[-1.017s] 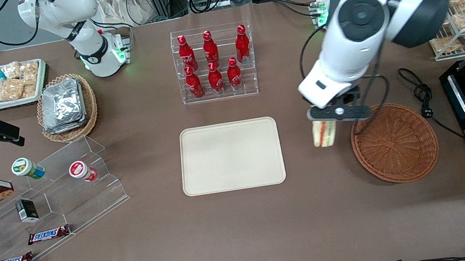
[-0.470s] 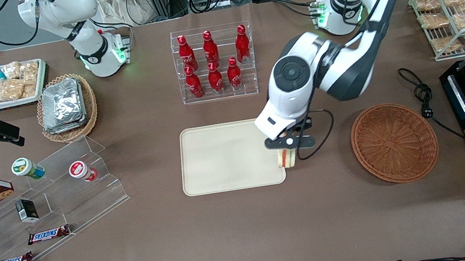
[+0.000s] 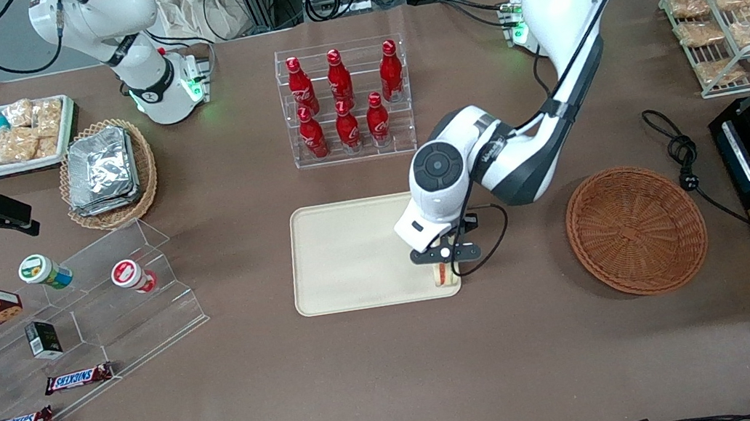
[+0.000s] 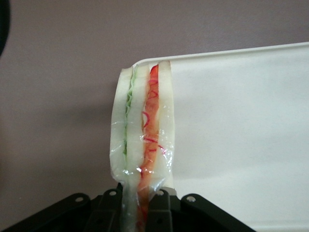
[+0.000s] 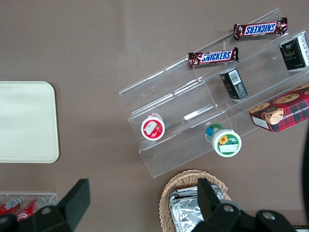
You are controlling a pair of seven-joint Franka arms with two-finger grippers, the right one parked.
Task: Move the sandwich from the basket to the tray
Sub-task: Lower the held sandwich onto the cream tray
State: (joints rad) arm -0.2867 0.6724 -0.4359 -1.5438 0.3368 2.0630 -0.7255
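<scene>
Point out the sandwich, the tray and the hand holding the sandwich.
sandwich (image 4: pixel 142 130), left wrist view, on its layered edge.
tray (image 3: pixel 345 259), front view, on its bare middle.
hand (image 3: pixel 442 260), front view, between the fingertips, over the tray's corner nearest the front camera, toward the working arm's end.

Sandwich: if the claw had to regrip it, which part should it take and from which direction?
Take the sandwich across its two flat bread faces, coming straight down from above, as the claw holds it now over the tray corner. It stands on edge, its thin layered side facing up, so those broad faces suit the fingers.
</scene>
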